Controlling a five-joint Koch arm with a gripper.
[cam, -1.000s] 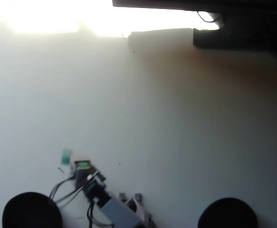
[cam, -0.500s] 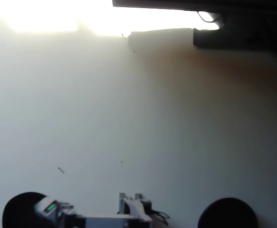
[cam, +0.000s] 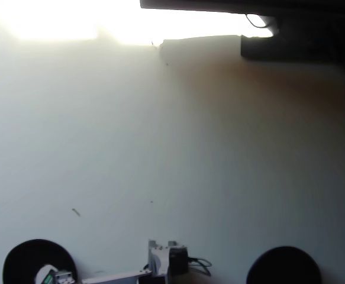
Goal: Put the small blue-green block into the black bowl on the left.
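Note:
In the overhead view the black bowl (cam: 27, 257) sits at the bottom left, cut by the lower edge. My gripper (cam: 47, 276) hangs over the bowl's near-right part. Only its white head with a green mark shows, so its jaws are not readable. The small blue-green block is not visible anywhere; I cannot tell whether it is in the gripper or in the bowl. The arm runs along the bottom edge from its base (cam: 167, 260) leftward to the bowl.
A second round black bowl (cam: 284, 266) sits at the bottom right. Dark equipment (cam: 290, 35) lines the top right edge. Strong glare washes out the top left of the white table (cam: 178, 136). A tiny dark speck (cam: 76, 212) lies above the left bowl.
The arm swung from the table spot above the left bowl, where the teal block showed at its tip, down and left over that bowl. The block no longer shows.

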